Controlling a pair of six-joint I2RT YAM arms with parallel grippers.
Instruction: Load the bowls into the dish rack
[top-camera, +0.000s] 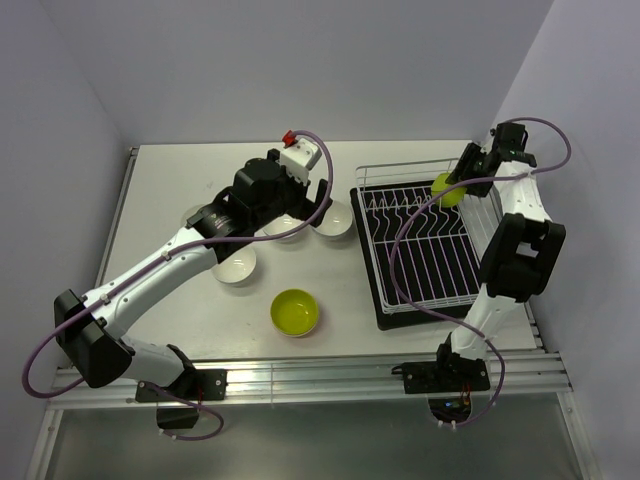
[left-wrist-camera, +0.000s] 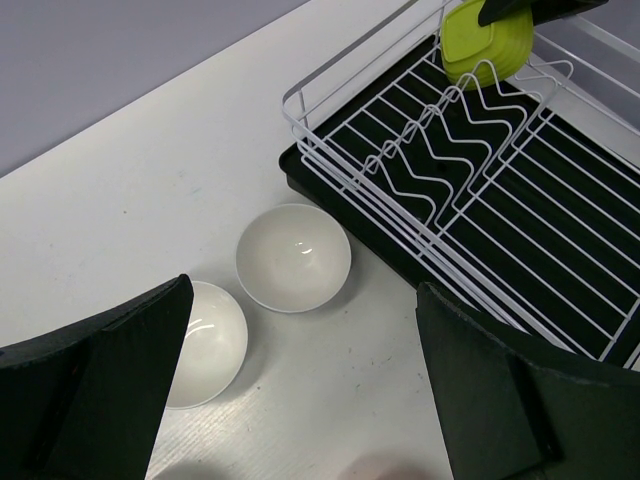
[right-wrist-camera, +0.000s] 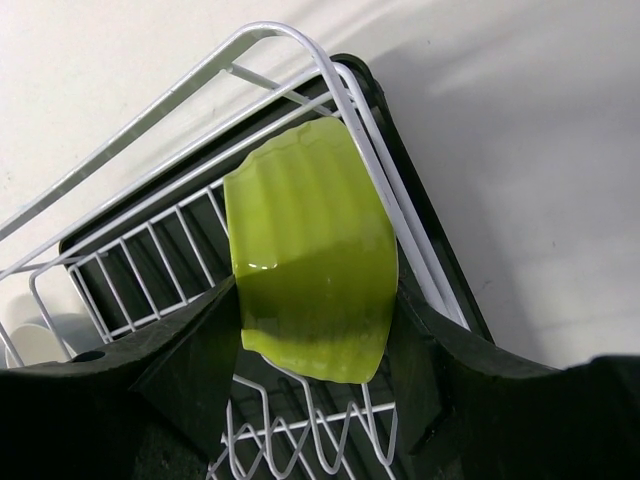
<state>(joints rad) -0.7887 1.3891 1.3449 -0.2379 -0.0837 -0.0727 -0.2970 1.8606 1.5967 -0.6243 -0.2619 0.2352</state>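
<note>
My right gripper (top-camera: 455, 183) is shut on a lime green bowl (top-camera: 445, 190), held on edge over the back right corner of the white wire dish rack (top-camera: 372, 270). In the right wrist view the bowl (right-wrist-camera: 310, 250) sits between both fingers, against the rack's rim (right-wrist-camera: 330, 70). My left gripper (top-camera: 262, 210) is open and empty above a cluster of white bowls (top-camera: 335, 218). Two of them (left-wrist-camera: 293, 258) show in the left wrist view, between the wide-apart fingers (left-wrist-camera: 90, 400). Another white bowl (top-camera: 238, 267) and a second lime green bowl (top-camera: 295, 312) lie nearer the front. No orange bowl shows clearly.
The rack (left-wrist-camera: 400, 180) stands on a black tray at the table's right, close to the right wall. The left arm lies across the table's left half and hides part of the bowl cluster. A metal rail runs along the front edge.
</note>
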